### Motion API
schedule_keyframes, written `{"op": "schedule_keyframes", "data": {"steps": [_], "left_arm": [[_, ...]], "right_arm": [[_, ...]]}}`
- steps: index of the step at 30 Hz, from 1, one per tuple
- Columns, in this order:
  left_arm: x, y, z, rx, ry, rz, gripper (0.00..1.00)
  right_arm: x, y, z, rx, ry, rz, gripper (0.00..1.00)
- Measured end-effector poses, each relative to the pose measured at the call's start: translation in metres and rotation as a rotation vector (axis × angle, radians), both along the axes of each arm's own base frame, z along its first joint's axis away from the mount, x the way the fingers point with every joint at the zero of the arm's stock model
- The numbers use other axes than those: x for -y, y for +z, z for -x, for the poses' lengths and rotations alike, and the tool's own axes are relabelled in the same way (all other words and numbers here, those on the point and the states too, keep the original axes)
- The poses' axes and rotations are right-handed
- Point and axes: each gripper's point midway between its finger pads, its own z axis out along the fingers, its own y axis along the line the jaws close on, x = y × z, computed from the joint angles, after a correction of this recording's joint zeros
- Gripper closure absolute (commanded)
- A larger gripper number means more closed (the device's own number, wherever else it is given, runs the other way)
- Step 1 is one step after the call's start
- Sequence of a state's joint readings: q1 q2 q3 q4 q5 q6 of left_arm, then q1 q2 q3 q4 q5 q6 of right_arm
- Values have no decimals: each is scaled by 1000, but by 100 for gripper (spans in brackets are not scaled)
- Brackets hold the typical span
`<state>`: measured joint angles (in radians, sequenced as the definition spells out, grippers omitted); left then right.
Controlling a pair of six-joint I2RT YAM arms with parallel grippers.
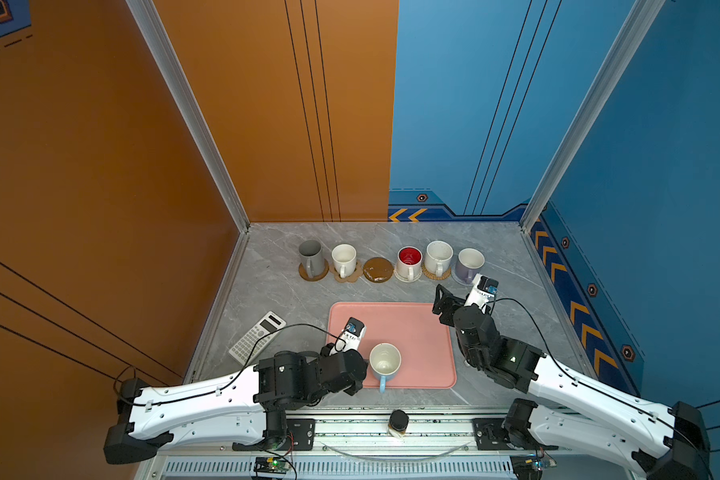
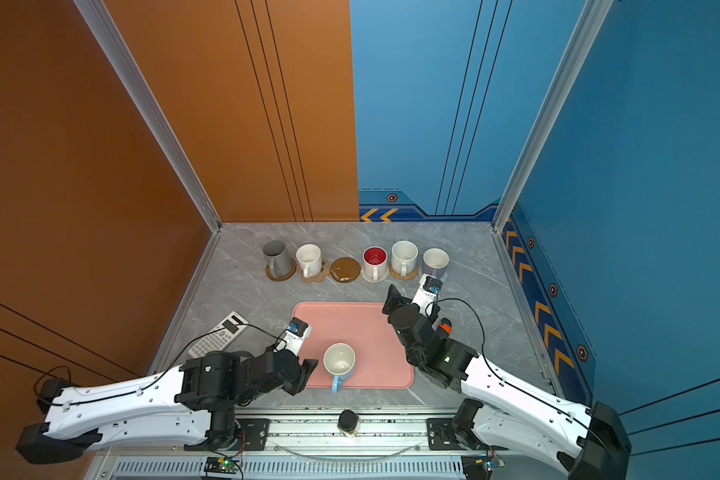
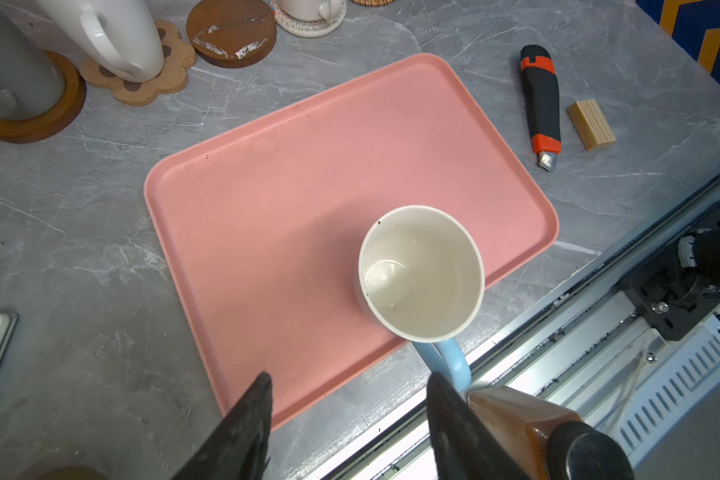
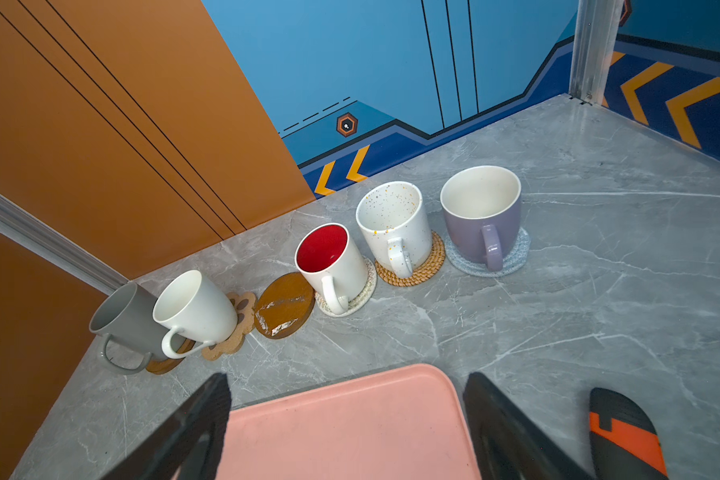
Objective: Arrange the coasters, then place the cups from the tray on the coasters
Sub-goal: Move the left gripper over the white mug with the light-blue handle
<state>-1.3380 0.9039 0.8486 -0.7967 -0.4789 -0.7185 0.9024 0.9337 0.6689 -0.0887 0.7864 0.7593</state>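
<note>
Six coasters lie in a row at the back. A grey cup [image 1: 310,255], a white cup [image 1: 344,257], a red-inside cup [image 1: 409,259], a speckled cup [image 1: 438,255] and a lavender cup [image 1: 469,262] each stand on one. The glossy brown disc [image 1: 378,269] between them is bare. A light blue cup [image 1: 385,360] stands upright on the pink tray [image 1: 416,332], near its front edge. My left gripper [image 3: 350,378] is open and empty above the tray, to the left of the cup. Above the tray's far right corner my right gripper [image 4: 346,376] hangs open and empty.
A calculator [image 1: 257,337] lies left of the tray. An orange-and-black utility knife [image 3: 540,104] and a small wooden block [image 3: 591,124] lie to its right. A brown bottle [image 1: 398,422] with a black cap stands on the front rail, close to my left gripper.
</note>
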Motion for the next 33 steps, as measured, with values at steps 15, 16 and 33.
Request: {"op": "schedule_keyframes", "data": {"steps": [15, 16, 33], "left_arm": [[18, -29, 23, -107, -12, -49, 39], [19, -32, 25, -115, -11, -54, 39], [34, -54, 37, -169, 2, -112, 31]], "right_arm": [[2, -7, -1, -17, 1, 1, 13], [2, -7, -1, -17, 1, 1, 13], [4, -12, -2, -27, -6, -12, 14]]}}
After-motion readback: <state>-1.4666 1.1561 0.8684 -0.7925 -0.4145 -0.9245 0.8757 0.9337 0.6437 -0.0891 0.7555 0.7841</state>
